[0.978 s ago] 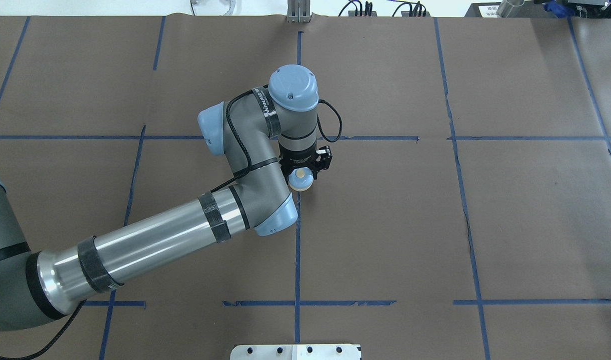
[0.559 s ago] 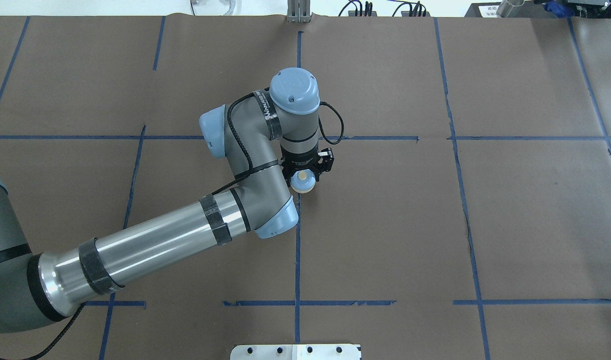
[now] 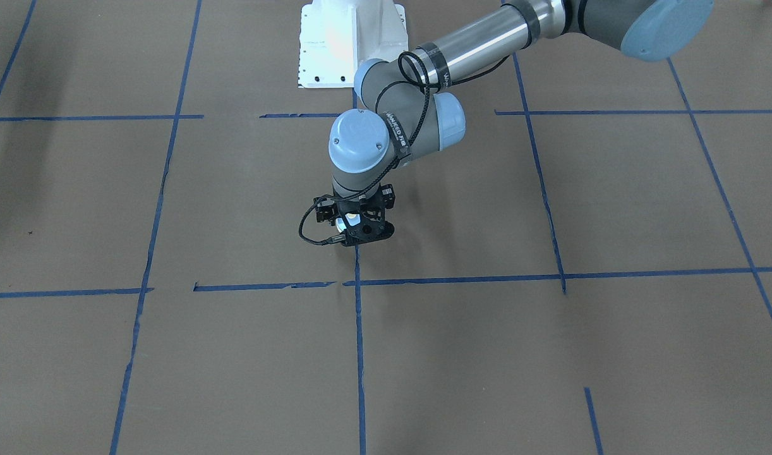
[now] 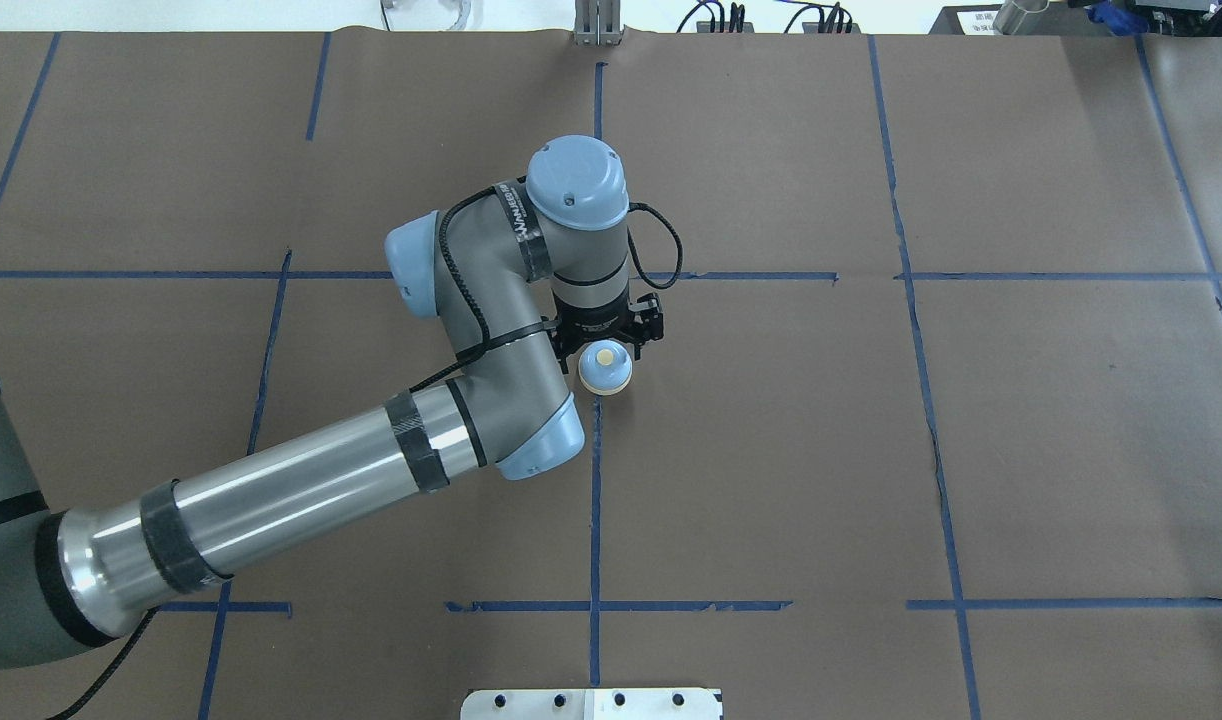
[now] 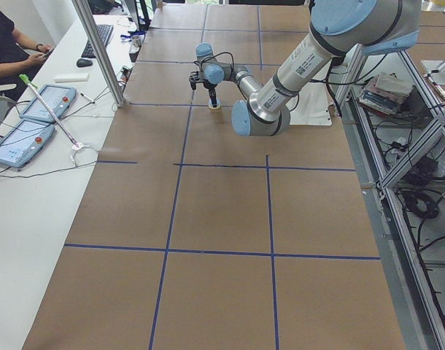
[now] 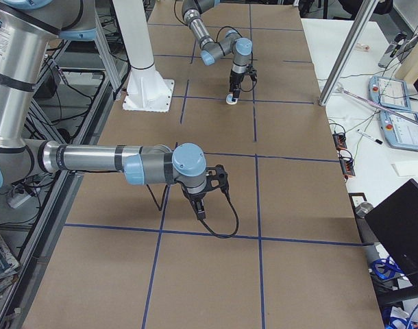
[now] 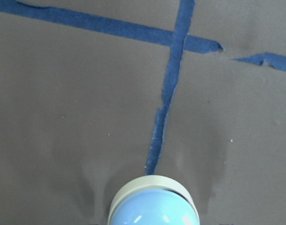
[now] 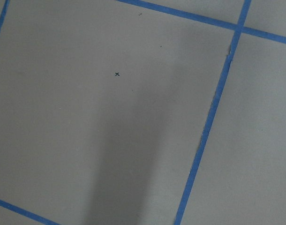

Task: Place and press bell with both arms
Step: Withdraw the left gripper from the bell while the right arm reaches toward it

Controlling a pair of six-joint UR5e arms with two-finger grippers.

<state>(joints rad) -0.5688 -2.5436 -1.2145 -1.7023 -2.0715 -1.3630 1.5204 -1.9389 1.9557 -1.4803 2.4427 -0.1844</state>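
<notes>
Our left arm (image 4: 301,490) bends at the elbow, with the left pincer (image 4: 611,338) pointing down, fingers apart over the bell (image 4: 604,368). We cannot tell the state of the right pincer (image 6: 198,205).

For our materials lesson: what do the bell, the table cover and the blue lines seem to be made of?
Bell: glossy dome, likely painted metal or plastic; it shows highlights. Table cover: seemingly matte brown paper, creased. Blue lines: probably tape, torn edges.
</notes>
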